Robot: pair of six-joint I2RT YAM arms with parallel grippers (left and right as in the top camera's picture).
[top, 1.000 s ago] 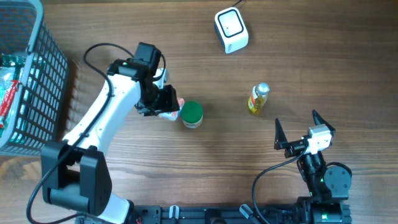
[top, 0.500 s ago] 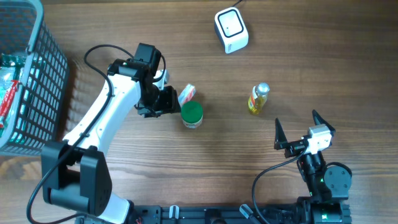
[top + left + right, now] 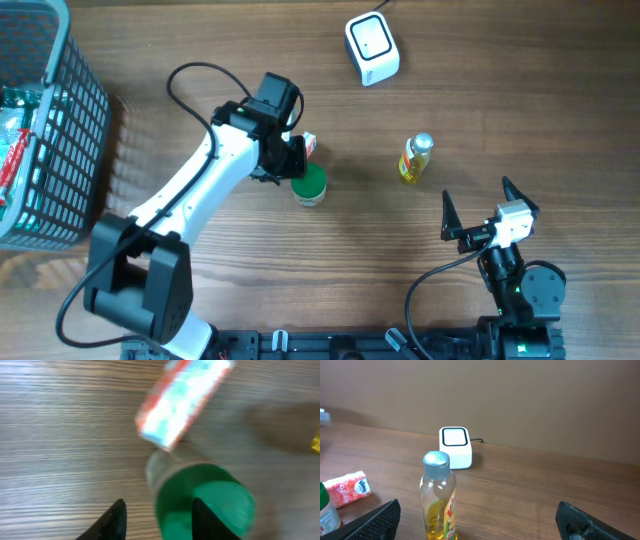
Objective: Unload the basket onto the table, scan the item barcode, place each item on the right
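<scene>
A white barcode scanner (image 3: 371, 47) sits at the back of the table. A red-and-white packet (image 3: 308, 143) lies flat next to a green-lidded jar (image 3: 310, 185). My left gripper (image 3: 293, 160) hovers over both, open and holding nothing. In the left wrist view the packet (image 3: 182, 400) lies beyond the gripper (image 3: 157, 517), one of whose fingertips (image 3: 116, 516) is over bare wood while the other overlaps the jar's green lid (image 3: 225, 505). A yellow oil bottle (image 3: 415, 158) stands upright to the right. My right gripper (image 3: 475, 215) rests wide open near the front edge, the bottle (image 3: 439, 495) ahead of it.
A grey wire basket (image 3: 60, 120) with packaged goods stands at the far left. The right wrist view also shows the scanner (image 3: 455, 447) behind the bottle and the packet (image 3: 350, 489) at the left.
The left gripper let go of the packet, which now lies on the table by the jar. The left arm then shifted right and toward the back, over the jar. The right arm stayed still.
</scene>
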